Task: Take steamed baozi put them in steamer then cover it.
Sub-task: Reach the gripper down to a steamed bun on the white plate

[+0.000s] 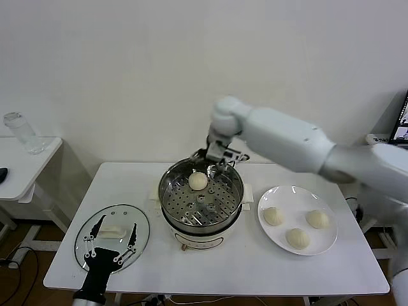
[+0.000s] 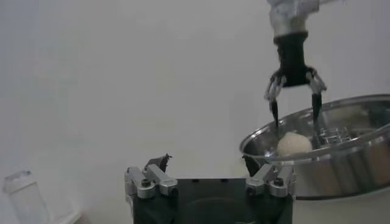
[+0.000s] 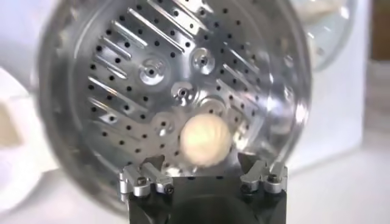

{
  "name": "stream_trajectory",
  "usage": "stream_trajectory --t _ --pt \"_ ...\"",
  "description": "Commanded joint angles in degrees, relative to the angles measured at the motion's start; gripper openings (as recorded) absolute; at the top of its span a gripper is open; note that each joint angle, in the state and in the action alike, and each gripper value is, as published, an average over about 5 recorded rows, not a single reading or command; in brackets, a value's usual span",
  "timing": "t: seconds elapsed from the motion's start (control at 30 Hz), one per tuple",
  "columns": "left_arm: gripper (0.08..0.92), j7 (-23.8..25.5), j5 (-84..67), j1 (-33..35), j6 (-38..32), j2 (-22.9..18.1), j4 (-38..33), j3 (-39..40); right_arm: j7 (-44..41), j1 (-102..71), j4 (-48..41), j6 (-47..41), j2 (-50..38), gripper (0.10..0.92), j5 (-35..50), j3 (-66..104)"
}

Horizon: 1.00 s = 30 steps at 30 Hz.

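The steamer (image 1: 171,197) stands mid-table on its cream base. One baozi (image 1: 198,181) lies on the perforated tray at the far side; it also shows in the right wrist view (image 3: 206,139) and the left wrist view (image 2: 294,145). My right gripper (image 1: 218,160) hangs open just above the steamer's far rim, over that baozi, holding nothing. Three baozi (image 1: 273,216) lie on the white plate (image 1: 319,245) to the right. The glass cover (image 1: 141,220) with its cream handle (image 1: 112,231) lies flat at the front left. My left gripper (image 1: 109,245) is open high above it.
A small side table (image 1: 25,166) with a clear bottle (image 1: 20,132) stands at the far left. A wall lies close behind the table. Bare tabletop runs along the front edge (image 1: 217,280).
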Motion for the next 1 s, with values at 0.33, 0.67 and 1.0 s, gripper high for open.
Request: stream_trajectory --t 0.33,0.67,1.0 --pt "0.823 -0.1 0.6 -0.5 -0.9 -0.3 1.3 0.8 1.4 0.6 -0.5 -20.7 -21.8 0.823 20.7 -16.4" --pt "0.823 -0.5 1.1 -0.7 -1.4 -0.5 1.8 1.2 7.4 -8.4 -1.6 -22.8 -20.1 0.823 18.7 -16.7" --pt "0.823 -0.6 1.0 -1.0 -1.3 -0.5 1.5 0.8 11.6 -13.1 -3.9 -22.8 -15.8 0.823 18.2 -14.6"
